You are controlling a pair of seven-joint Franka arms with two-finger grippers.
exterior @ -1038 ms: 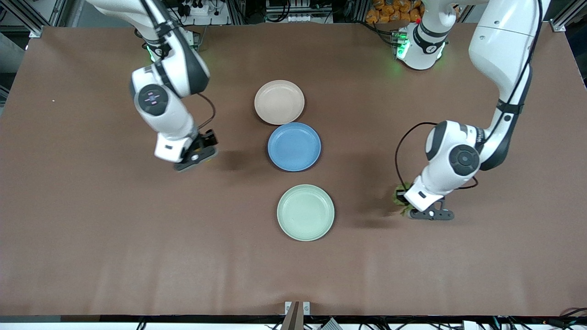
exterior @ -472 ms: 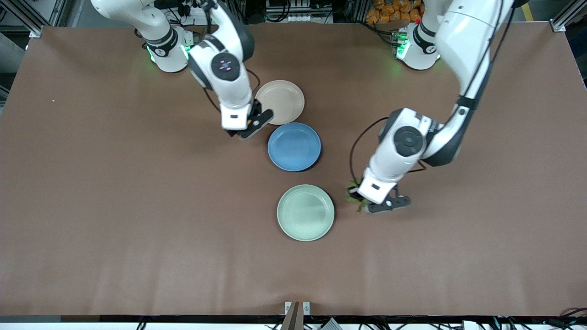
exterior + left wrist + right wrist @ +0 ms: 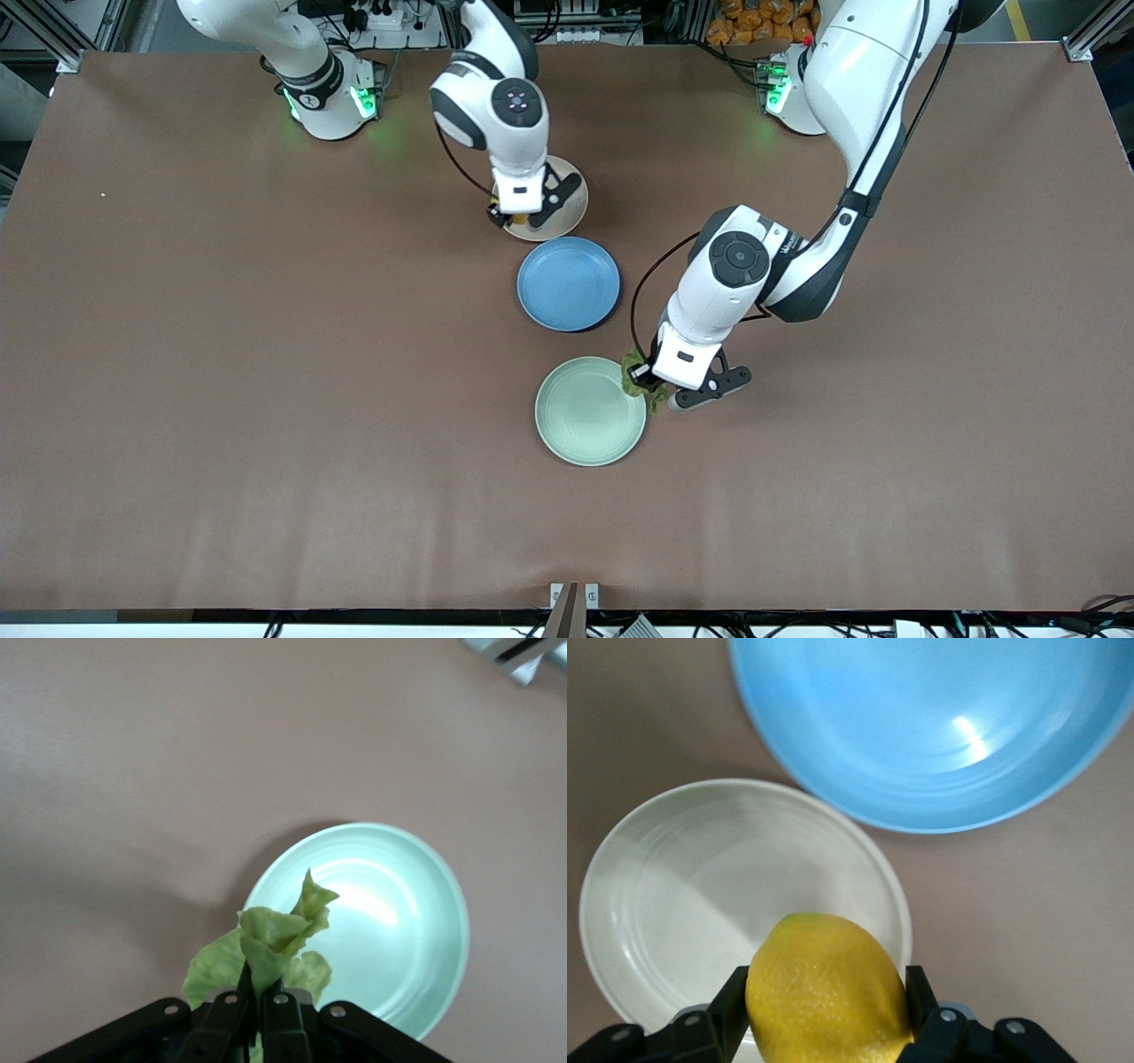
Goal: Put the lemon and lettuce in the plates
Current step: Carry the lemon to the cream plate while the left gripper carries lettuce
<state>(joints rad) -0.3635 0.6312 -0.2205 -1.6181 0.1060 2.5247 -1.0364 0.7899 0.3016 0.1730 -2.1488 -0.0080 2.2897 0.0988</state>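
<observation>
While both loads are carried in the air, the jaws of the right gripper [image 3: 824, 1028] are seen clamped on the lemon [image 3: 826, 989], one finger pressed against each side of the fruit. From the right wrist view the lemon is shown over the rim of the beige plate [image 3: 673, 895], with the blue plate [image 3: 921, 726] just beside that plate and not under the fruit. The jaws of the left gripper [image 3: 257, 1014] are closed together on the stem end of the lettuce [image 3: 270, 948], whose crinkled leaf is held up over the edge of the mint plate [image 3: 407, 904].

Over the last second both arms have been swung inward from the ends of the counter [image 3: 177, 399]. The right gripper [image 3: 514, 213], earlier well apart from the plates toward the right arm's end, is now placed over the beige plate [image 3: 567, 208]. The left gripper [image 3: 651, 383], earlier near the left arm's end, has been brought to the rim of the mint plate [image 3: 585, 416], the lettuce [image 3: 640, 379] overlapping that rim in the front view.

Transport is therefore judged nearly finished. A little more travel toward each plate's middle is probably needed, since both items hang near a rim. A release now could let the lemon roll off, or leave the leaf draped on the counter.
</observation>
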